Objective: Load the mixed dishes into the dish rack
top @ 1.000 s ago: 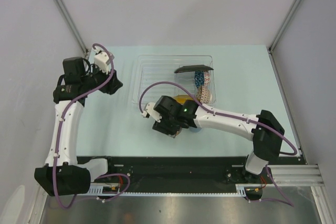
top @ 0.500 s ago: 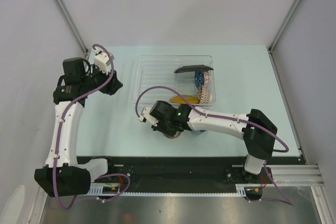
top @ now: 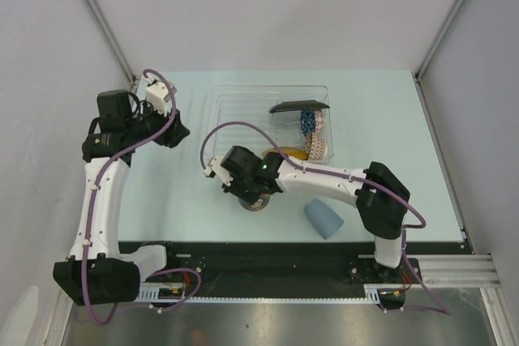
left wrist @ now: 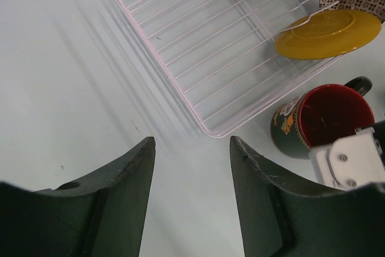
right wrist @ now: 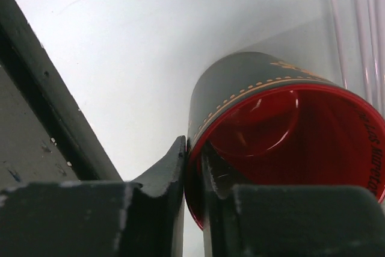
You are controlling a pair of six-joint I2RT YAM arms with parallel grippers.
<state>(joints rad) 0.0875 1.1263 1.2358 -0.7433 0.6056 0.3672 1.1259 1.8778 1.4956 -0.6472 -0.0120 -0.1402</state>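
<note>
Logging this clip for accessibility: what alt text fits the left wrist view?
The open, empty left gripper hangs over a pale table beside a clear plastic dish rack with a yellow round saucer at its edge. A dark mug with a red interior stands outside the rack, the right gripper at its rim.

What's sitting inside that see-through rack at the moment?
The dish rack holds a black plate, a blue-white bowl, a brown patterned dish and a yellow saucer. From above, the right arm covers part of the saucer.
</note>
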